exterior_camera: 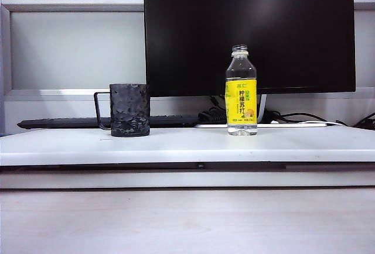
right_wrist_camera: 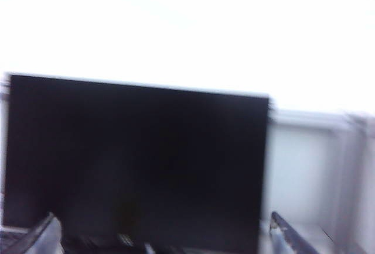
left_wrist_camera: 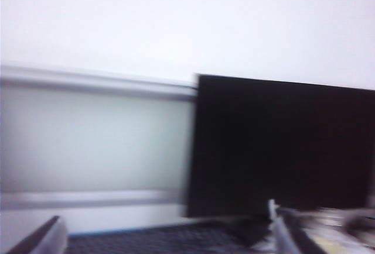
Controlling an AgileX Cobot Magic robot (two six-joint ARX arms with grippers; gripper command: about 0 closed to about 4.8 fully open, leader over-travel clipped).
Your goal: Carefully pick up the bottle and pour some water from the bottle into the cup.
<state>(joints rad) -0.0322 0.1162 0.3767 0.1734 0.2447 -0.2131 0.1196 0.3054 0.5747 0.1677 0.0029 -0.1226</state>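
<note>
Starting arrangement for the pouring task, with nothing yet accomplished. The bottle (exterior_camera: 241, 90) is seen standing upright on the white shelf (exterior_camera: 187, 146), its long axis vertical and its uncapped mouth pointing straight up, the yellow label turned toward the exterior camera; only a shallow clear layer can be made out near its base, and the fill level is otherwise hard to judge. The cup (exterior_camera: 129, 109) is set upright on the same shelf, well apart from the bottle toward the left of the exterior view, its open rim facing up and its thin handle projecting to the left. A dark monitor (exterior_camera: 249, 31) and a keyboard (exterior_camera: 64, 123) are placed behind both. Neither arm appears in the exterior view. The left gripper (left_wrist_camera: 167, 239) and the right gripper (right_wrist_camera: 164, 236) are shown only in the blurred wrist views, each with fingertips spread wide and nothing between them, both aimed at the monitor. Approach, grasp, lift, tilt and pour are all judged to remain.
</note>
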